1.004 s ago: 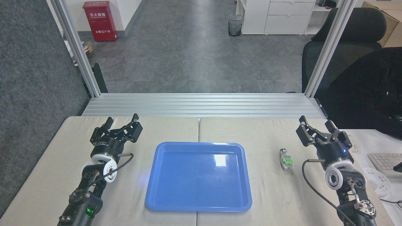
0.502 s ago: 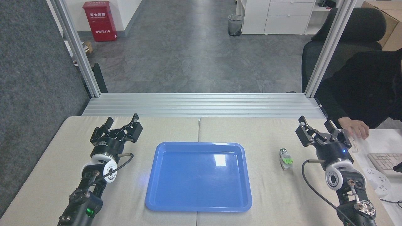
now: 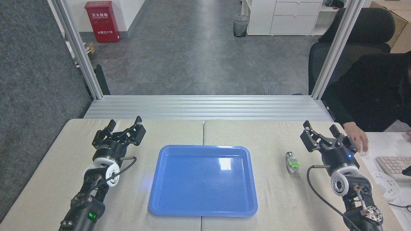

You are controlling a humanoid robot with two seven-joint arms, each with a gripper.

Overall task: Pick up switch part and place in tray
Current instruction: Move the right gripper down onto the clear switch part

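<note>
Right gripper [image 3: 320, 129]: 2 black fingers [image 3: 307, 138] spread apart, nothing between them, hovering over the tabletop. Left gripper [image 3: 124, 122]: fingers also parted, grasping nothing, pointing up-right. Both are hard black angular metal/plastic w/ linkage bars, each on a black cylindrical wrist w/ a white ring joint and a thin black cable looping off.

Switch part [image 3: 292, 162]: 1 pc, lying flat on the table just left of the right gripper's wrist, apart from the fingers, betw. it and the tray. Silver metal cylinder end points away from the robot, bright green clip in the middle, clear-white plastic block end nearest the robot. Small, stubby.

Tray [image 3: 170, 179]: 1, glossy blue plastic, rectangular, rounded corners, low raised rim, shows a window-like glare patch. Holds nothing. Sits centre of the table, straddling the seam, near the part but not touching it.

Table [image 3: 257, 134]: 2 beige matte pads w/ cloth-like texture, joined by a centre seam. Ribbed aluminium rail along the far edge, 2 slanted aluminium posts rising from it.

At right: a person's hand [image 3: 356, 137] resting on a white mouse just beyond the right gripper, dark sleeve behind; keyboard corner [image 3: 390, 163] on a white desk.
</note>
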